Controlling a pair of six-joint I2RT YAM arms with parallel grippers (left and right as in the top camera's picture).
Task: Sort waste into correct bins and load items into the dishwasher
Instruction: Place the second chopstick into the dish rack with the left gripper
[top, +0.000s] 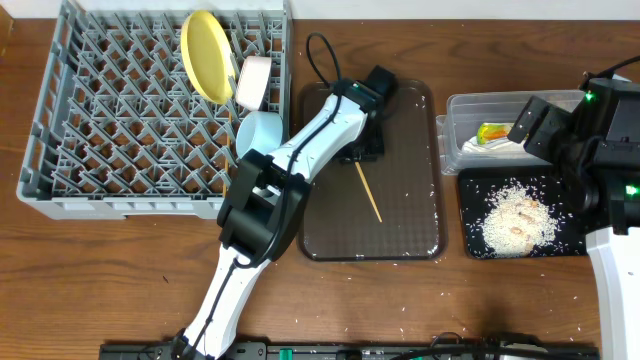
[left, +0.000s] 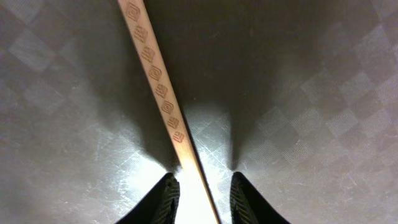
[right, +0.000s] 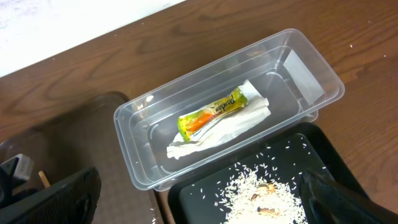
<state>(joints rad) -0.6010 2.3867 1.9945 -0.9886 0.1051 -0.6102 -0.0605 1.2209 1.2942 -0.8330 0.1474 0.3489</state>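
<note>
A thin wooden chopstick (top: 368, 192) (left: 158, 87) lies on the dark brown serving tray (top: 410, 220). My left gripper (top: 360, 150) (left: 202, 180) is down at the chopstick's far end. Its fingers stand narrowly open on either side of the stick, with a gap showing on both sides. My right gripper (right: 205, 205) hangs wide open and empty above the black tray (top: 475, 235) (right: 199, 199), which holds rice scraps (top: 515, 215) (right: 261, 193). The clear tub (top: 455, 105) (right: 130, 155) holds the green-and-yellow wrapper (top: 490, 133) (right: 211, 115) and the white napkin (right: 217, 134).
The grey dish rack (top: 60, 150) fills the left of the table. A yellow plate (top: 205, 55), a white cup (top: 252, 82) and a light blue bowl (top: 260, 132) stand along its right side. Loose rice grains (top: 400, 310) dot the right side of the brown tray.
</note>
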